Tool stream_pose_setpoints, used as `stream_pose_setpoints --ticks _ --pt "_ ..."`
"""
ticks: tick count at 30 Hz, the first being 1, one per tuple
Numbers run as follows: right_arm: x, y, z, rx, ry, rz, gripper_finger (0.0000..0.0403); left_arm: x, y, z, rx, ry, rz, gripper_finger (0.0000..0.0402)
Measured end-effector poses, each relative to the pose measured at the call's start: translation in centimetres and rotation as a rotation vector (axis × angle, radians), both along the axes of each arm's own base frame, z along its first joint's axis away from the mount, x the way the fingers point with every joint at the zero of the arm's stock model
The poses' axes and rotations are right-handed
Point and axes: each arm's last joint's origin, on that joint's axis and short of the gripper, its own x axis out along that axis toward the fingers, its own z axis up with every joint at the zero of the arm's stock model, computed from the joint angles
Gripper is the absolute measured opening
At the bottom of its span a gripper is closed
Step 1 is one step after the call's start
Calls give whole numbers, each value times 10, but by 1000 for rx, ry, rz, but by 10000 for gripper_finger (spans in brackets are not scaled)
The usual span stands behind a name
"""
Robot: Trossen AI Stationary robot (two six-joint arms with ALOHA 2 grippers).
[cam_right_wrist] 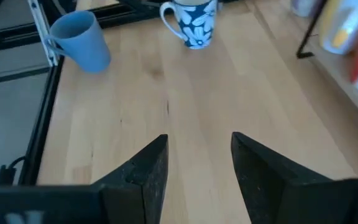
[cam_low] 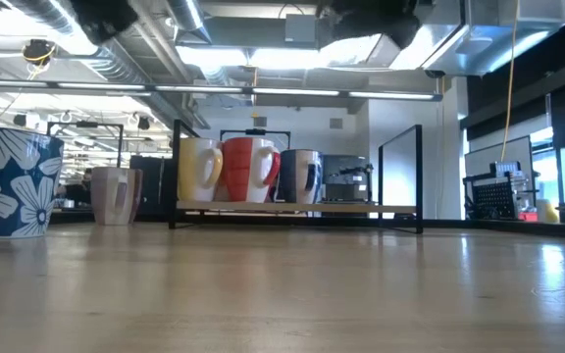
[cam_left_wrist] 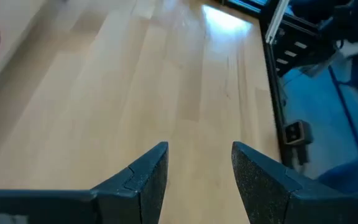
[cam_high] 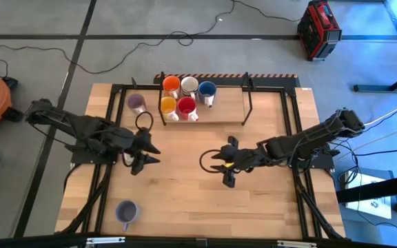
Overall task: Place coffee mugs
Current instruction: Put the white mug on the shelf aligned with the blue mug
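Five mugs stand on their bases on the wooden rack shelf [cam_high: 226,110] at the far middle: orange [cam_high: 171,85], white [cam_high: 189,85], blue [cam_high: 207,89], orange-yellow [cam_high: 168,105] and red [cam_high: 186,107]. A pale purple mug [cam_high: 136,103] stands on the table left of the rack. Another pale purple mug [cam_high: 126,212] stands near the front left. A white mug with blue flowers [cam_right_wrist: 191,22] stands on the table, mostly hidden under my left arm in the high view [cam_high: 128,158]. My left gripper [cam_high: 151,155] is open and empty over bare table. My right gripper [cam_high: 225,164] is open and empty at mid-table.
A black metal frame [cam_high: 291,138] runs along the table's edges, with uprights at the rack [cam_high: 250,96]. The shelf has free room right of the mugs. Bare wood lies between the two grippers. Off the table are a red case [cam_high: 319,27] and cables on the floor.
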Motion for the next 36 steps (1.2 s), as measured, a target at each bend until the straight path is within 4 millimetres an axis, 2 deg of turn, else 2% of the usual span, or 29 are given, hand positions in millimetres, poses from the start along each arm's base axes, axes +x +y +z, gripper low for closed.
stream_pose_setpoints --ticks 4,9,13,21,26,36 --pt "15 4 -14 -34 -37 32 163 -20 -1 10 -106 111 72 172" --pt "35 13 -28 -27 -96 73 163 -38 -8 -3 -134 351 15 172" --pt "51 18 -41 0 -160 75 163 -49 -10 -12 -76 494 3 172" --pt "77 27 -66 74 -145 -8 163 -59 4 -29 171 581 148 172" --pt "89 32 -73 143 -126 -23 163 -63 15 -37 211 666 233 172" --pt "93 33 -77 161 -119 -34 163 -60 33 -71 194 807 152 172"
